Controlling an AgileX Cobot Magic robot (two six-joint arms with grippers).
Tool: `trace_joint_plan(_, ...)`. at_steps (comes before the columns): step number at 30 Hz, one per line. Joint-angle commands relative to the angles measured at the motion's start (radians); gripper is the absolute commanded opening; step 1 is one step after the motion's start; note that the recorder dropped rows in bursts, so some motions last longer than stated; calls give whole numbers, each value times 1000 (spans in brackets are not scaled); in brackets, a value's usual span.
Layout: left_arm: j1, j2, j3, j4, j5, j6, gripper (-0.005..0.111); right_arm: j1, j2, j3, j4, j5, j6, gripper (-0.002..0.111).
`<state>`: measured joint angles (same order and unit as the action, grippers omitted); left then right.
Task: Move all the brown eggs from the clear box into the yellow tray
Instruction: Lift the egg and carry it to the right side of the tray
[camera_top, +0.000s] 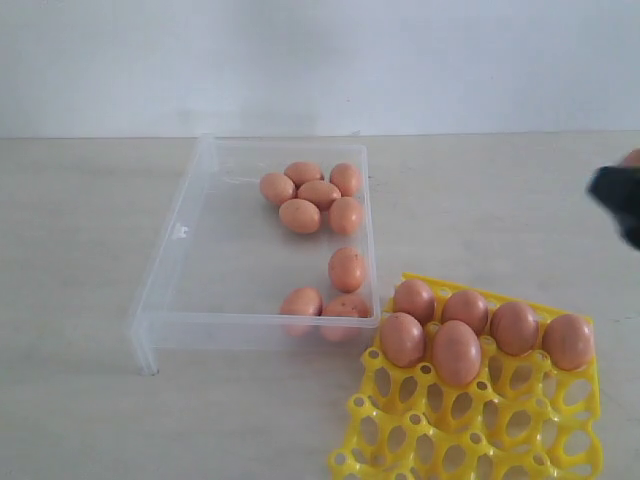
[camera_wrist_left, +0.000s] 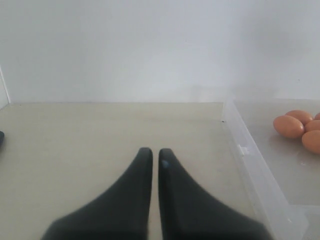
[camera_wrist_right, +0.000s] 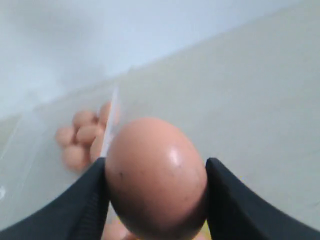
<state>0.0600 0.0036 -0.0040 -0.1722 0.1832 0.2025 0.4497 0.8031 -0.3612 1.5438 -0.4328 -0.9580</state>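
Exterior view: six smooth orange-brown oval eggs (camera_top: 457, 352) sit in cups along the far edge of the bright yellow plastic lattice tray (camera_top: 480, 440). Nine more lie in the shallow clear plastic box (camera_top: 180, 260), mostly in its right half. The right gripper (camera_wrist_right: 156, 172) clamps a further egg (camera_wrist_right: 152, 145) up beyond the tray's far right corner. The left gripper (camera_wrist_left: 154, 155), pinched closed and empty, hangs over the pale table (camera_top: 80, 200) beside the box. The job looks under half done.
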Motion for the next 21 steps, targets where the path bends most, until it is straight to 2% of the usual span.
trace_joint_plan(1, -1, -4, 4, 2, -4, 0, 4, -1, -253, 61, -56, -261, -96, 0)
trace_joint_plan(4, -1, -4, 4, 2, -4, 0, 4, -1, -331, 70, -238, -353, -102, 0)
trace_joint_plan(7, -1, -4, 4, 2, -4, 0, 4, -1, -335, 70, -472, -314, -98, 0)
trace_joint_plan(9, -1, -4, 4, 2, -4, 0, 4, -1, -318, 70, -659, -226, -87, 0)
trace_joint_plan(12, -1, -4, 4, 2, -4, 0, 4, -1, -282, 70, -1027, 24, -55, 0)
trace_joint_plan(13, -1, -4, 4, 2, -4, 0, 4, 1, -247, 70, -1239, 229, 17, 0)
trace_joint_plan(14, -1, -4, 4, 2, -4, 0, 4, 1, -214, 70, -1283, 325, 119, 0)
trace_joint_plan(18, -1, -4, 4, 2, -4, 0, 4, 1, -120, 70, -1106, 258, 641, 0)
trace_joint_plan(21, -1, -4, 4, 2, -4, 0, 4, 1, 10, 70, -1104, 254, 835, 0)
